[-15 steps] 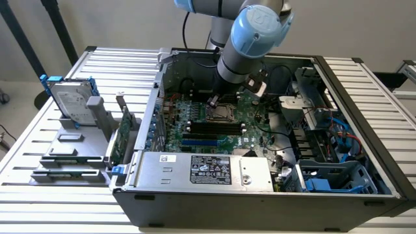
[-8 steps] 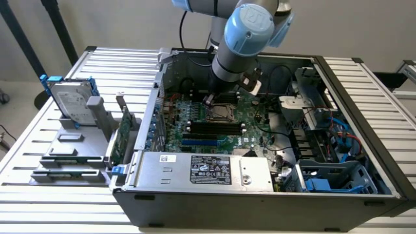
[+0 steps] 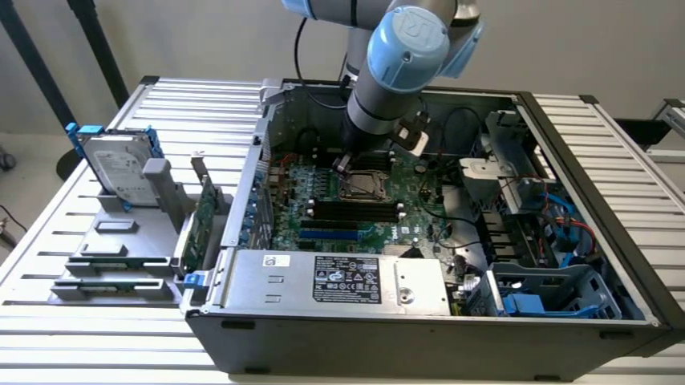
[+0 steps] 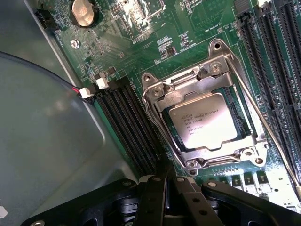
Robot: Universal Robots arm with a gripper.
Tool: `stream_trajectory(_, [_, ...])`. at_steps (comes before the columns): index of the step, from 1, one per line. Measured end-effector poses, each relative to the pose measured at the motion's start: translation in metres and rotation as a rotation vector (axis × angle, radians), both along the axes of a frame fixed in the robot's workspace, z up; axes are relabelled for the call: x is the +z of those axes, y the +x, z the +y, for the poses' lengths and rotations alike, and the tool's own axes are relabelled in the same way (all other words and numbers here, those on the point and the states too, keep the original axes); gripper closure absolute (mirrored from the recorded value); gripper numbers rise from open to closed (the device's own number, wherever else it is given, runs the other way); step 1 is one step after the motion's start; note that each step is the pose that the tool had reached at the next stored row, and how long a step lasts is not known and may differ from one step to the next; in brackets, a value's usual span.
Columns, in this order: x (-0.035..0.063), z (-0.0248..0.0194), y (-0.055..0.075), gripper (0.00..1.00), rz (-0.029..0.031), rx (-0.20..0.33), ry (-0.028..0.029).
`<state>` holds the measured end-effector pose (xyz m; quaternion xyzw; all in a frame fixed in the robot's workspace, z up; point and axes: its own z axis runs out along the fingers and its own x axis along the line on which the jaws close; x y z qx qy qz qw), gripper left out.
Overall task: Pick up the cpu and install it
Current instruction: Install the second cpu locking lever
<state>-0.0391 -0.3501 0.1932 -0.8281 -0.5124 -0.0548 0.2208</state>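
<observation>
where steel frames it, flat square silver cpu (image 4: pixel 203 120), green motherboard (image 4: pixel 183 33)

1. One cpu (image 4: pixel 203 120), seated in one metal socket frame (image 4: pixel 162 92) on one green motherboard (image 4: pixel 193 28).
2. One open computer case (image 3: pixel 428 341) on one slatted table (image 3: pixel 204 100).
3. One robot arm (image 3: pixel 391 72) over the case; one gripper (image 4: pixel 165 197), closed.
4. One hard drive (image 3: pixel 115 170) with blue brackets, upright in one grey rack (image 3: pixel 118 265).
5. One green circuit card (image 3: pixel 198 228), on edge beside the case.
6. One coin cell battery (image 4: pixel 83 11).
7. One labelled power supply box (image 3: pixel 337 281).
</observation>
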Motion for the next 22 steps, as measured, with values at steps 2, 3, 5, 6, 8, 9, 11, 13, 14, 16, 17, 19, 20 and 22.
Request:
stream_trajectory(2, [0.0,0.0,0.0,0.89,0.0,0.0,0.0])
stream_trajectory(3, [0.0,0.0,0.0,0.89,0.0,0.0,0.0])
stream_trajectory(5, [0.0,0.0,0.0,0.89,0.0,0.0,0.0])
stream_trajectory(6, [0.0,0.0,0.0,0.89,0.0,0.0,0.0])
stream_trajectory(8, [0.0,0.0,0.0,0.89,0.0,0.0,0.0])
stream_trajectory(9, [0.0,0.0,0.0,0.89,0.0,0.0,0.0])
stream_trajectory(11, [0.0,-0.0002,0.0,0.89,0.0,0.0,0.0])
stream_trajectory(13, [0.0002,-0.0019,0.0,0.89,0.0,0.0,0.0])
stream_trajectory(14, [0.001,-0.0039,0.0,0.89,0.0002,0.0,-0.0001])
stream_trajectory(16, [0.0038,-0.0088,0.0,0.89,0.0007,0.0,0.0])
stream_trajectory(17, [0.0063,-0.0113,0.0,0.89,0.0011,0.0,0.0001])
stream_trajectory(19, [0.0129,-0.0161,0.001,0.89,0.003,0.0,0.0])
stream_trajectory(20, [0.0161,-0.0188,0.001,0.89,0.0042,0.0,0.0001])
stream_trajectory(22, [0.0222,-0.0249,0.001,0.89,0.0073,0.0,0.0])
